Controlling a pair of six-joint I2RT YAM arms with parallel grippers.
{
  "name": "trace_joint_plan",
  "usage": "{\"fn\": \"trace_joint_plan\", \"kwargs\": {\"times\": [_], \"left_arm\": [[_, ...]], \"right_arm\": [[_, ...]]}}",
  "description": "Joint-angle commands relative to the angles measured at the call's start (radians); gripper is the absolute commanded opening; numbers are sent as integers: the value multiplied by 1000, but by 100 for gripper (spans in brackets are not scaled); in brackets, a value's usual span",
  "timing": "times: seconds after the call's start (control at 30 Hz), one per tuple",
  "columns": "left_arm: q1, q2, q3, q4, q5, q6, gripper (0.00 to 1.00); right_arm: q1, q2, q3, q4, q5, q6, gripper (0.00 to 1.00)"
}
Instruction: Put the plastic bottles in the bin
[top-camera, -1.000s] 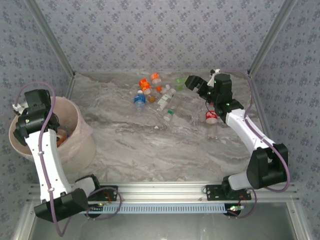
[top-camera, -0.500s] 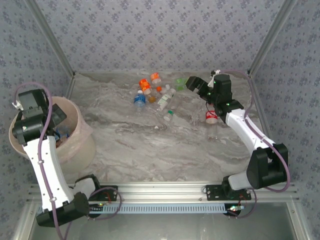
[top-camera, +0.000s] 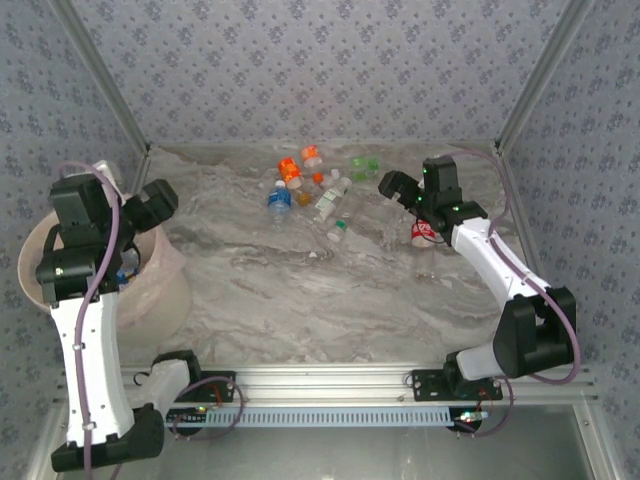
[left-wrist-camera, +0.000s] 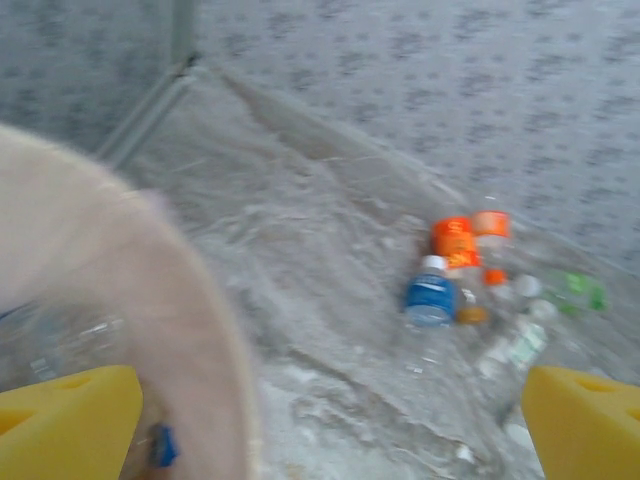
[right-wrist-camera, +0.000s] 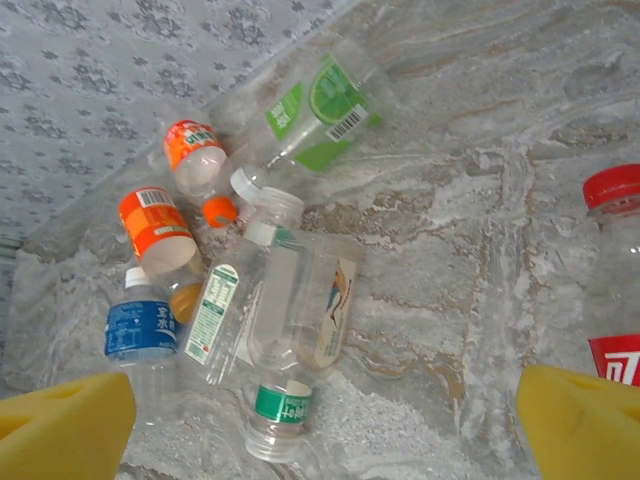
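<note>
Several plastic bottles (top-camera: 318, 192) lie in a cluster at the back of the table, with orange, blue, green and white labels. In the right wrist view a clear bottle with a green neck band (right-wrist-camera: 290, 330) lies nearest, beside a blue-labelled one (right-wrist-camera: 140, 332) and an orange one (right-wrist-camera: 157, 226). My right gripper (top-camera: 392, 185) hangs open just right of the cluster, with a red-labelled bottle (top-camera: 423, 232) below it. The pale pink bin (top-camera: 168, 292) stands at the left. Above its right rim my left gripper (top-camera: 152, 204) is open and empty. A blue cap (left-wrist-camera: 160, 445) shows inside the bin (left-wrist-camera: 205, 340).
Patterned walls with metal corner posts (top-camera: 120, 110) close in the marble table (top-camera: 300, 290) at the back and sides. A lime-labelled bottle (right-wrist-camera: 320, 110) lies against the back wall. The metal rail (top-camera: 330, 385) with both arm bases runs along the near edge.
My left gripper has opened fully, risen out of the bin and swung right to its rim. The right gripper has shifted slightly down and right, staying open.
</note>
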Motion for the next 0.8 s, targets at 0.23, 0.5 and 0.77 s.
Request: {"fn": "trace_joint_plan", "kwargs": {"times": [0.23,0.5,0.77], "left_arm": [[-210,-26,-98,388,301,-80,98],[-457,113,-99,471,183,-81,98],[-616,403,5,426,-47,-118,98]], "right_arm": [[-4,-4,-3,-55,22,-42,100],[-3,-31,-24,-6,-24,-76,100],[8,-156,-143,150,-12,-95,100]]}}
